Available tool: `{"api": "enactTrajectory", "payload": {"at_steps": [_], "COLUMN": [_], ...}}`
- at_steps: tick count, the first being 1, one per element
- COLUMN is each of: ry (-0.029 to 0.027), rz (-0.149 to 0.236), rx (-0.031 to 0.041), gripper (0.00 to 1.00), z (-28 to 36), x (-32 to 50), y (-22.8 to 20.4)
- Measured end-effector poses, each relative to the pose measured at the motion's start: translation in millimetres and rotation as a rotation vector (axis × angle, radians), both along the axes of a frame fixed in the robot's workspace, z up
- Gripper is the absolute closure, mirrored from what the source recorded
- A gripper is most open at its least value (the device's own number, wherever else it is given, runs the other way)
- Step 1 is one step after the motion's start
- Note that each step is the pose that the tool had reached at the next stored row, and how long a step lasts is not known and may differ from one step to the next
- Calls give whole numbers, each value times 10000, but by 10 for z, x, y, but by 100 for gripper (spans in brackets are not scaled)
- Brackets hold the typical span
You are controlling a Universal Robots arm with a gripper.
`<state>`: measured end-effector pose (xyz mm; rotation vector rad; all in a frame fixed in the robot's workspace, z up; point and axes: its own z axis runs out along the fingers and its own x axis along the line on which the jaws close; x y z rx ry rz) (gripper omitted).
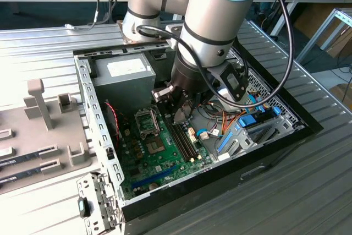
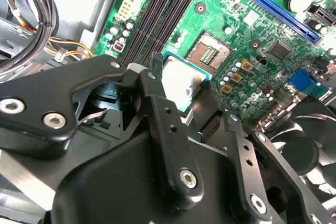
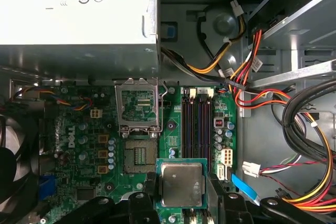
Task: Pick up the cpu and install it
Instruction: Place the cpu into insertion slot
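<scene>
The cpu (image 3: 181, 183), a small flat square with a dull silver-grey top and thin green rim, is clamped in the pincer (image 3: 182, 191), metal side up, raised over the green motherboard (image 3: 79, 129) near the open socket (image 3: 139, 157).

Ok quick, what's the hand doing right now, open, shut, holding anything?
The hand is closed on the cpu, holding it over the motherboard.
</scene>
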<state>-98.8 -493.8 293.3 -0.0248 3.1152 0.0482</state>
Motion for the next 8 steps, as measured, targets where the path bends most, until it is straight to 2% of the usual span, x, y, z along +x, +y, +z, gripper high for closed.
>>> {"api": "enactTrajectory", "payload": {"at_steps": [8], "ry": [0], "rz": [0], "rx": [0], "gripper": [53], "z": [-26], "x": [0], "y": [0]}}
